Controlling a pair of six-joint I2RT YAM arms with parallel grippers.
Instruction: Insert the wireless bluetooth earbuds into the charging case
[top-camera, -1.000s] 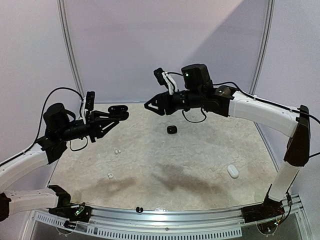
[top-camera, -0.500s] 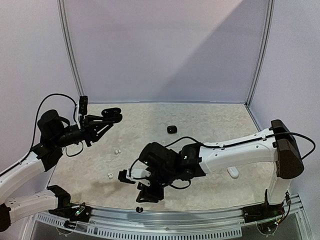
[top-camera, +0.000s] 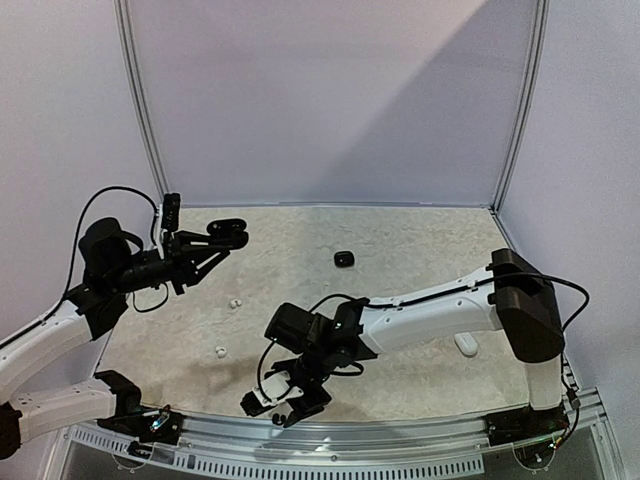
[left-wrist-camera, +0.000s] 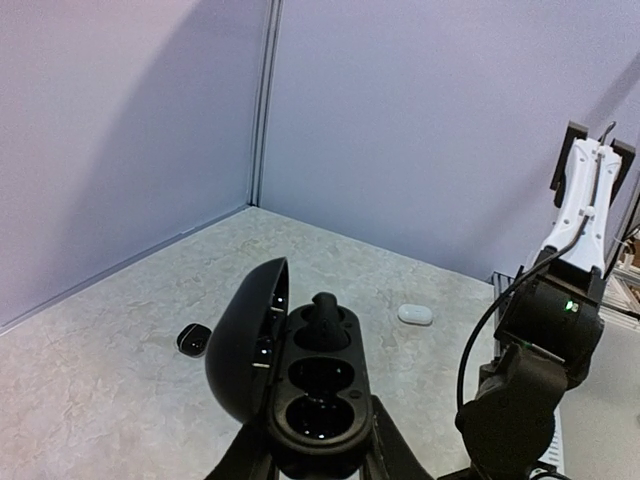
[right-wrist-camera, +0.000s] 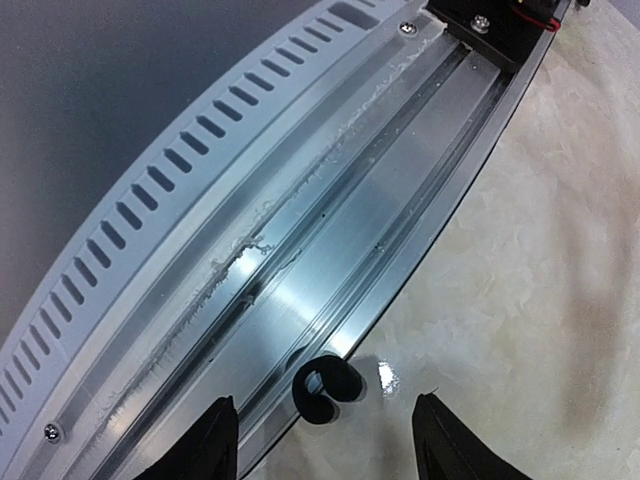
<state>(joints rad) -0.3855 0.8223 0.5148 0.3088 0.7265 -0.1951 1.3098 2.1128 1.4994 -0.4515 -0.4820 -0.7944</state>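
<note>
The left hand (left-wrist-camera: 317, 452) pinches the open charging case (left-wrist-camera: 310, 390), held up ready. The right hand (right-wrist-camera: 328, 440), spread wide, hangs over a black earbud (right-wrist-camera: 325, 385) at the desk (right-wrist-camera: 520, 250) edge, likely to grab it.

One open black charging case (left-wrist-camera: 318, 400), one closed white case (top-camera: 466, 344), two black earbuds (left-wrist-camera: 323, 322) (right-wrist-camera: 325, 385), one seated in that case, one by the near rail (right-wrist-camera: 300, 290), two white earbuds (top-camera: 235, 302) (top-camera: 220, 351) on the table (top-camera: 420, 260), one small dark item (top-camera: 343, 259) too small to name, two robot arms (top-camera: 40, 340) (top-camera: 440, 305)
</note>
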